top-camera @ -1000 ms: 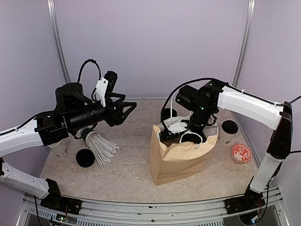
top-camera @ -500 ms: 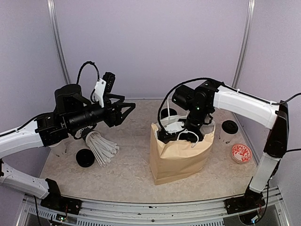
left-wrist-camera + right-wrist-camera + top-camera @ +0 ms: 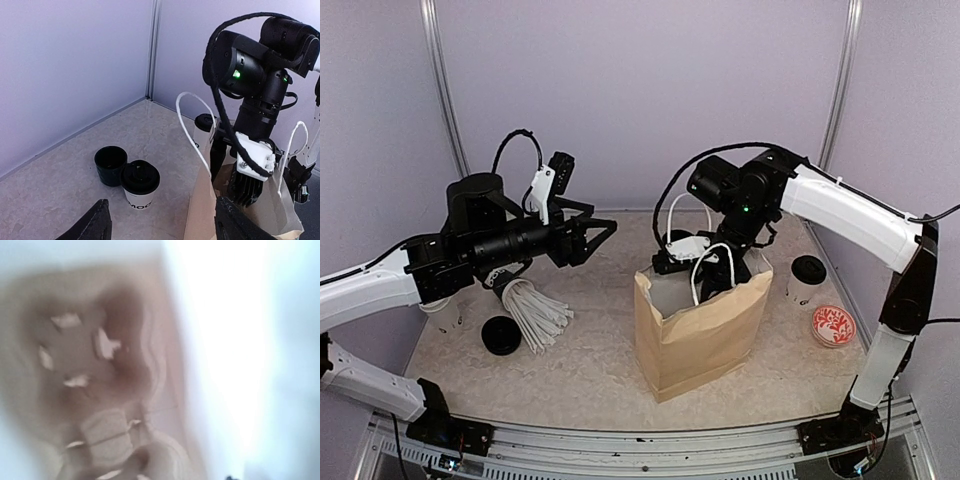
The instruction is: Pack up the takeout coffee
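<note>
Right gripper (image 3: pixel 713 283) points straight down into the paper bag (image 3: pixel 700 335) — its spread cannot be told; left gripper (image 3: pixel 592 232), fingers wide apart, reaches level from a raised arm.

Pale lilac wall panels (image 3: pixel 640 100) closed in the space on three sides, joined at the back corners by a slim silver metal post on the left (image 3: pixel 442 90) and another on the right (image 3: pixel 840 80). The beige, marble-patterned tabletop (image 3: pixel 590 350) met the walls directly. A ribbed aluminium rail (image 3: pixel 640 440) ran along its near edge. Light was soft and even, casting faint shadows.
</note>
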Controlling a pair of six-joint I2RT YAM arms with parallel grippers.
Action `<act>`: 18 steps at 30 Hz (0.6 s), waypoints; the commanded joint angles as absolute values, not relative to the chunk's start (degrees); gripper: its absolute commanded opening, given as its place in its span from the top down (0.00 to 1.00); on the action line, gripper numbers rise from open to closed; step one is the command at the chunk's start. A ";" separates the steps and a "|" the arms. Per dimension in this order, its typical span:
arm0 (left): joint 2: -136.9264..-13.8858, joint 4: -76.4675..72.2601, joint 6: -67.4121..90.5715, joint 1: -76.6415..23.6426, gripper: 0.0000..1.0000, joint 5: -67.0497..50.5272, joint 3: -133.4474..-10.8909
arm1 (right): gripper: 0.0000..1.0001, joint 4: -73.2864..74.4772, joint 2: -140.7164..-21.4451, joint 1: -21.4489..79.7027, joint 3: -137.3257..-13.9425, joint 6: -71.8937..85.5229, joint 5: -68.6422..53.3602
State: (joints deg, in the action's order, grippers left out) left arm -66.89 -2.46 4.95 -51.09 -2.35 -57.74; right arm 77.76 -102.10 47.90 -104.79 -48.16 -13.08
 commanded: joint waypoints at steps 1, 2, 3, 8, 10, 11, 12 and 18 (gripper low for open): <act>-72.34 -2.19 6.50 -49.42 0.31 -10.80 -63.49 | 0.44 78.76 -99.87 48.08 -108.65 -47.26 -16.94; -73.43 -2.24 6.58 -49.33 0.30 -11.85 -64.72 | 0.43 78.67 -99.73 48.08 -109.17 -47.14 -17.37; -74.94 -2.27 6.52 -49.19 0.30 -13.19 -66.23 | 0.42 78.60 -99.49 48.08 -109.61 -46.99 -17.56; -84.29 -0.88 7.63 -48.34 0.30 -17.07 -74.17 | 0.41 76.40 -98.02 47.75 -110.71 -46.59 -18.07; -87.91 2.29 8.42 -48.25 0.30 -17.24 -78.51 | 0.40 76.53 -97.80 47.73 -111.31 -46.58 -18.49; -89.41 2.98 8.78 -48.18 0.30 -18.18 -79.75 | 0.40 76.55 -97.63 47.77 -111.34 -46.58 -18.56; -91.33 3.07 9.27 -48.17 0.30 -19.46 -80.29 | 0.40 76.51 -97.38 47.72 -111.27 -46.58 -18.49; -97.48 3.38 12.80 -47.77 0.34 -20.84 -84.61 | 0.39 76.10 -95.73 47.35 -112.04 -47.05 -19.15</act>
State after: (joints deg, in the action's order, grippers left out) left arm -94.43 1.50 9.82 -48.36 -18.17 -81.25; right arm 76.66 -98.04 47.88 -110.00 -47.05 -17.39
